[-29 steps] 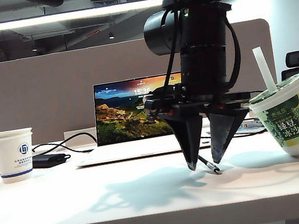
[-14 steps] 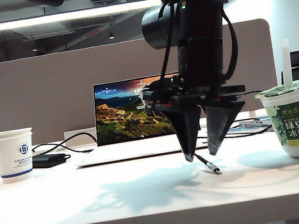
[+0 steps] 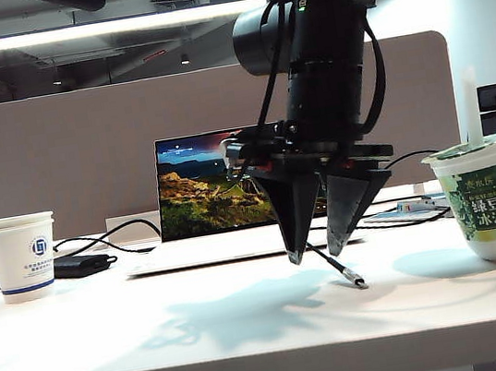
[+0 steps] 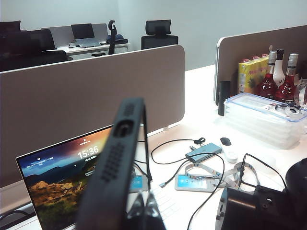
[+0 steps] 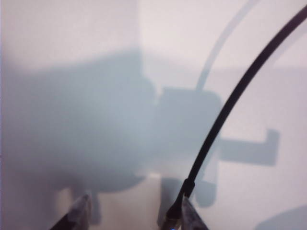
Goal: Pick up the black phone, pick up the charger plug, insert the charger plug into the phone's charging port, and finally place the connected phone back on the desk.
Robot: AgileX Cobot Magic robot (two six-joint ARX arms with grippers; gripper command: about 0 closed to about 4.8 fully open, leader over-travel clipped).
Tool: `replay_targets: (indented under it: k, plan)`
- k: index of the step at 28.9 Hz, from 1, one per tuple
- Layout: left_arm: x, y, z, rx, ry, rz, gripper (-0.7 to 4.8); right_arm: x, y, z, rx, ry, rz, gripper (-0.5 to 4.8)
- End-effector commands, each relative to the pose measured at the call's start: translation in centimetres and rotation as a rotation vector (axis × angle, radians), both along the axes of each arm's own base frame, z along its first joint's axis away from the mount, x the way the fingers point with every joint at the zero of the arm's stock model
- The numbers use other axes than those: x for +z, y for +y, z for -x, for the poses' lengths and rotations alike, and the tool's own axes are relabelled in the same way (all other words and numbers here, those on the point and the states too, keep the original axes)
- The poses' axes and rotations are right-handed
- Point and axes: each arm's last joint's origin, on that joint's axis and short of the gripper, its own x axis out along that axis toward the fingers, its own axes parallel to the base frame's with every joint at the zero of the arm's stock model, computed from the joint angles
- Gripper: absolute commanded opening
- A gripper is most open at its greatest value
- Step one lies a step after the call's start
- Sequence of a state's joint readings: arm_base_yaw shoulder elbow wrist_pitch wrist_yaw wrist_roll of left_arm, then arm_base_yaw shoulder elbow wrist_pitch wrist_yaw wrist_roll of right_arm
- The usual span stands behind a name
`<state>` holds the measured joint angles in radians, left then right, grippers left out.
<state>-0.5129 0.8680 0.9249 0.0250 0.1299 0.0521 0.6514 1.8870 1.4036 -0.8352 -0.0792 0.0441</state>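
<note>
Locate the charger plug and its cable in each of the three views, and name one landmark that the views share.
Exterior view: the charger plug lies on the desk, below the open right gripper, right of centre.
Left wrist view: not identifiable; the left gripper holds the black phone.
Right wrist view: its black cable runs to one fingertip; the tip itself is hidden.
Shared landmark: the laptop, in the exterior and left wrist views.

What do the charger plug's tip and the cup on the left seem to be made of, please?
The charger plug looks like bare metal: its tip is silver-grey against the dark collar and black cable. The cup on the left appears to be matte paper, judging by its rolled rim and printed blue logo.
</note>
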Motion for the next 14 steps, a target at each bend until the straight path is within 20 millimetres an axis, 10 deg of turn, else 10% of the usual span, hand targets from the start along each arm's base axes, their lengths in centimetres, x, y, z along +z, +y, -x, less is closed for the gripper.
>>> replay_targets:
  k: [1, 14]
  plan:
    - [0.77, 0.15, 0.24, -0.003, -0.049, 0.026, -0.07, 0.16, 0.05, -0.1, 0.021, -0.035, 0.015, 2.39]
    - [0.76, 0.15, 0.23, -0.003, -0.049, 0.026, -0.07, 0.08, 0.03, -0.25, 0.013, -0.054, 0.033, 2.39]
